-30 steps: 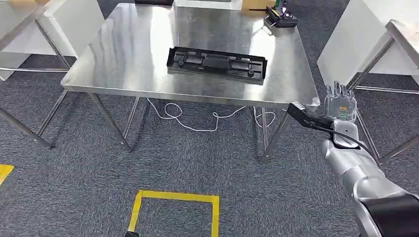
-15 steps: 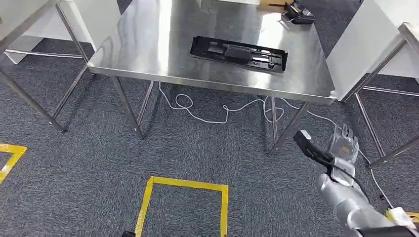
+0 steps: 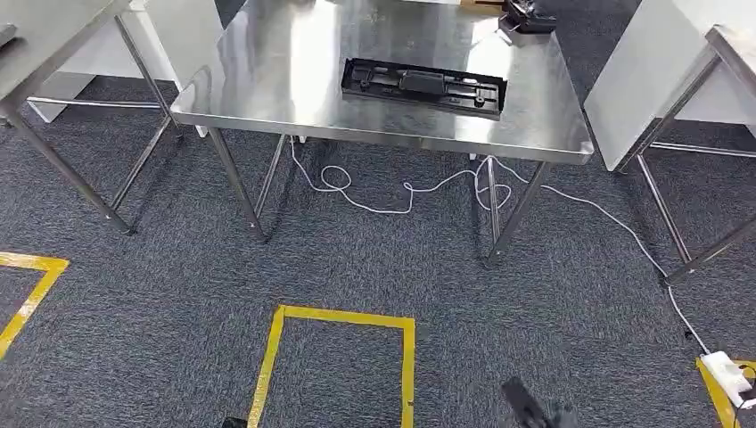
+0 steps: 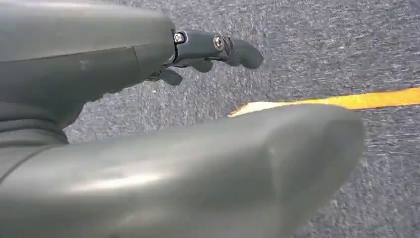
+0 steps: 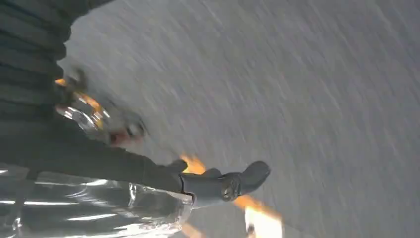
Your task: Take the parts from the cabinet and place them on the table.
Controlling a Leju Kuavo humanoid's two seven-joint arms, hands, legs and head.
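Note:
A long black plastic part [image 3: 424, 86] lies flat on the steel table [image 3: 267, 98], towards its near side. A small black object [image 3: 528, 16] sits at the table's far right corner. My left hand [image 4: 208, 47] hangs over the grey carpet with its fingers apart and nothing in it. My right hand [image 5: 218, 186] is also above the carpet, blurred, with nothing between its fingers. A dark piece of my right arm [image 3: 528, 410] pokes in at the bottom edge of the head view, well short of the table.
A white cable [image 3: 392, 201] loops on the carpet under the table and runs to a power strip [image 3: 727, 373] at the lower right. A yellow tape square [image 3: 343, 316] marks the floor in front. Other steel tables [image 3: 53, 36] [image 3: 731, 45] flank both sides.
The whole view has shifted, with the table now farther off and higher in the picture: the camera moved. My right arm has dropped from beside the table's near right corner to the picture's bottom edge.

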